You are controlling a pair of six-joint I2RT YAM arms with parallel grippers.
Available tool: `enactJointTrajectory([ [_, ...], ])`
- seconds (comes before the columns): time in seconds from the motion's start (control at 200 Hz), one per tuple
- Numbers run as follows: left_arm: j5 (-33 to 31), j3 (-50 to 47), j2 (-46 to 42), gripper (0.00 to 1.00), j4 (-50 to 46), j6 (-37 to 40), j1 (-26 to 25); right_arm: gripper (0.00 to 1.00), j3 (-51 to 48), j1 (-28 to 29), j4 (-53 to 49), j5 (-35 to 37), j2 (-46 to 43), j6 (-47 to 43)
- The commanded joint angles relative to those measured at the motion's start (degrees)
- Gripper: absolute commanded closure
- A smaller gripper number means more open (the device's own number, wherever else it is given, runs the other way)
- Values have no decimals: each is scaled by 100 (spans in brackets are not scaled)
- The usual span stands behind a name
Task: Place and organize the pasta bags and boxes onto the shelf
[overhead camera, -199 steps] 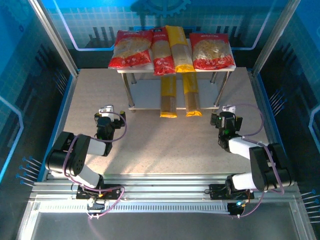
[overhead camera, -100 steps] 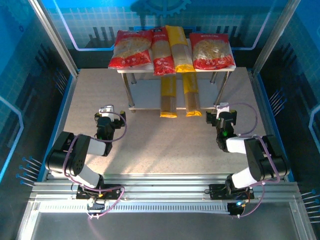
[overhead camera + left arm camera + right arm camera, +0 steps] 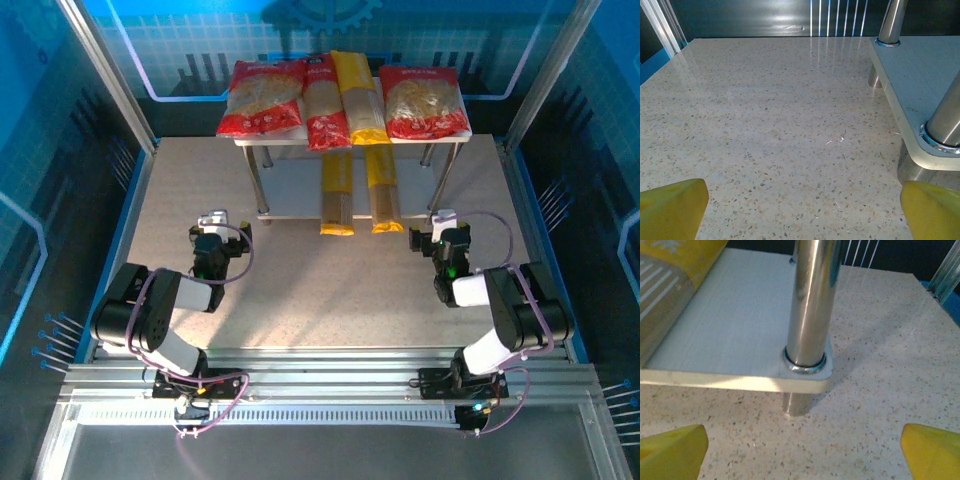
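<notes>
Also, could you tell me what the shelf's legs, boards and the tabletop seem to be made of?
Legs: polished metal, probably steel; mirror-like reflections. Boards: matte light grey with fine texture, perhaps plastic or laminate. Tabletop: glossy speckled beige, maybe stone-look laminate.

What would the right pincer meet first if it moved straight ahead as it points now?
Likely the corner of the shelf, at its metal leg, directly ahead of the open right pincer; depth is unclear.

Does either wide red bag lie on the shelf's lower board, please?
No, both red bags lie on the top board, at its two ends.
</notes>
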Motion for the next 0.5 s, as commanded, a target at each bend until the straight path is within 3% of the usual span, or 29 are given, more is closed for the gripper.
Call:
enactJointTrajectory([
  [0.0, 74, 60, 26, 0, 141, 44, 61, 0, 115, -49, 180, -30, -29, 65],
  [0.495, 70, 86, 26, 1, 93, 35, 70, 0, 86, -6, 267, 9, -22, 8],
])
